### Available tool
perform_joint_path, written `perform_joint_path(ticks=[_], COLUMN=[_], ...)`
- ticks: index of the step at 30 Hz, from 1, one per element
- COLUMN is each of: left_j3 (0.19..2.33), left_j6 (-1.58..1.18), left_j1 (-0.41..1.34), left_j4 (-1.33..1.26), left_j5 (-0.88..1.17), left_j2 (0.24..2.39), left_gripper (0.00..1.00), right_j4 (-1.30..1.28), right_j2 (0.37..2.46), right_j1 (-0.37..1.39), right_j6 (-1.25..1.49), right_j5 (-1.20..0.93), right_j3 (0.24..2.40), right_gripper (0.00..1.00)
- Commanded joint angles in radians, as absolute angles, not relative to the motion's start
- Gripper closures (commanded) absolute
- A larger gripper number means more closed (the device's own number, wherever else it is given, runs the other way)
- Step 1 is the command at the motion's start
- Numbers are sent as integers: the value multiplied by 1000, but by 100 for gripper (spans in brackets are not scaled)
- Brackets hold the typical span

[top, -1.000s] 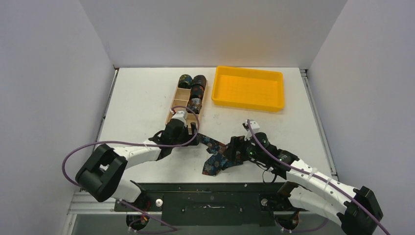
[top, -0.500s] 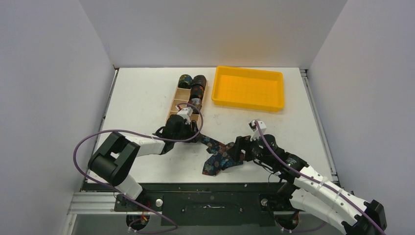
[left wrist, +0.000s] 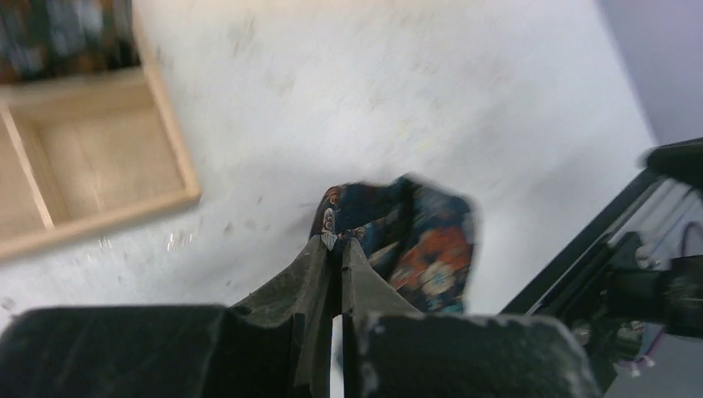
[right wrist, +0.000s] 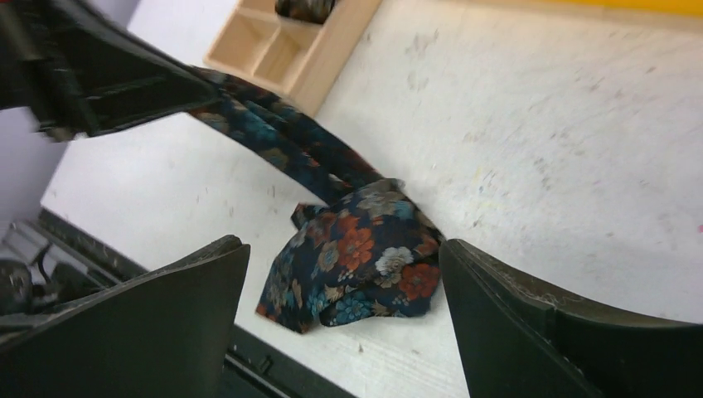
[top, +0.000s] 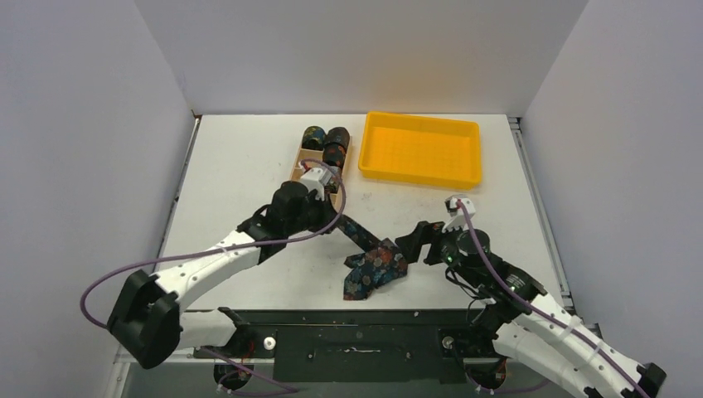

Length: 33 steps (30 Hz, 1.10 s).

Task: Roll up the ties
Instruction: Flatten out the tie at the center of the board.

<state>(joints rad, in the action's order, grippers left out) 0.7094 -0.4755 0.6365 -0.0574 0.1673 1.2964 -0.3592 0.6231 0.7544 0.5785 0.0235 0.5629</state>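
An unrolled dark floral tie (top: 371, 267) lies crumpled near the table's front edge, and its narrow strip rises leftward to my left gripper (top: 334, 219). In the left wrist view my left gripper (left wrist: 340, 241) is shut on the tie's (left wrist: 431, 249) narrow end, held above the table. My right gripper (top: 417, 244) stands open just right of the heap. The right wrist view shows my right gripper (right wrist: 344, 253) with its jaws spread wide on either side of the tie (right wrist: 365, 249), not touching it. Two rolled ties (top: 325, 141) sit at the far end of the wooden box.
The light wooden compartment box (top: 305, 162) lies behind the left wrist, and its near compartments (left wrist: 108, 162) look empty. A yellow tray (top: 420, 149) stands at the back right. The black base rail (top: 356, 336) runs along the front edge.
My left gripper has shut on the tie's narrow end and pulled it up and back, stretching the strip. The right gripper has risen beside the tie heap.
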Motion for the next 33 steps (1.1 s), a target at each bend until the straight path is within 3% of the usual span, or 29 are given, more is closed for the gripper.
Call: perform_joint_path(ticks=[1, 7, 13, 16, 20, 28, 33], left_j3=[1090, 1764, 2384, 2590, 2586, 2581, 2590], left_j6=[-350, -247, -113, -31, 209, 934, 937], left_j1=[750, 979, 1217, 1284, 1412, 1585, 1592], left_j4=[406, 811, 997, 1007, 730, -48, -95], left_j5=[-138, -480, -718, -782, -948, -1196, -1181], left_j2=[1117, 1270, 1547, 1654, 1672, 1778, 1765], left_gripper=[100, 100, 100, 100, 100, 100, 100], right_j4=[-339, -319, -290, -283, -261, -155, -155], right_j2=[516, 464, 458, 460, 423, 416, 387], right_j1=[758, 759, 759, 759, 759, 760, 759], right_j6=[564, 561, 561, 552, 512, 495, 541], right_j5=[237, 394, 378, 359, 277, -214, -210], right_j3=[627, 682, 696, 705, 710, 623, 553], right_gripper=[12, 10, 9, 9, 9, 10, 11])
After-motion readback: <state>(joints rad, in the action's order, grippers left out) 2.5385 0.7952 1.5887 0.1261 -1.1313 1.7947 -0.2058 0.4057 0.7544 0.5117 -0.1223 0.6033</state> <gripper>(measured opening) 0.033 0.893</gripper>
